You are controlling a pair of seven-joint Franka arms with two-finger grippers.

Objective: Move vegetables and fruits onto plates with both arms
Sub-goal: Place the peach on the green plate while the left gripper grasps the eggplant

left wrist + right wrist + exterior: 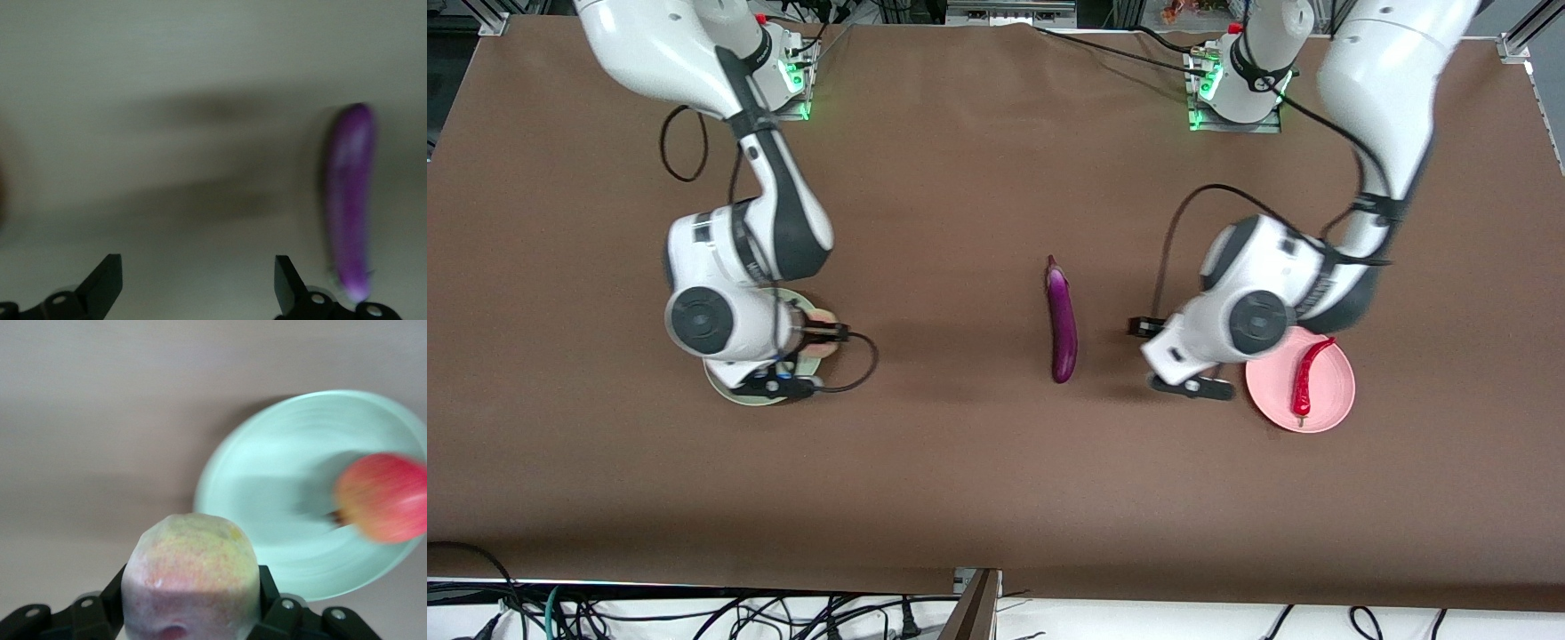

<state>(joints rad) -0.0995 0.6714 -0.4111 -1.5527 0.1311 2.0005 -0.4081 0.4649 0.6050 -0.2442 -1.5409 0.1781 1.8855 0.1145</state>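
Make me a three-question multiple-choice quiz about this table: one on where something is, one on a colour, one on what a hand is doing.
1. Where does the chili pepper lie?
A. on the pink plate
B. on the green plate
C. on the bare table

2. What colour is the eggplant?
A. green
B. purple
C. yellow

3. What is the right hand doing?
A. hanging open and empty
B. gripping the eggplant
C. gripping the peach

Answers: 1 A, the pepper rests in that plate; 2 B, it is glossy purple; 3 C, its fingers clamp the peach beside the green plate holding the apple.
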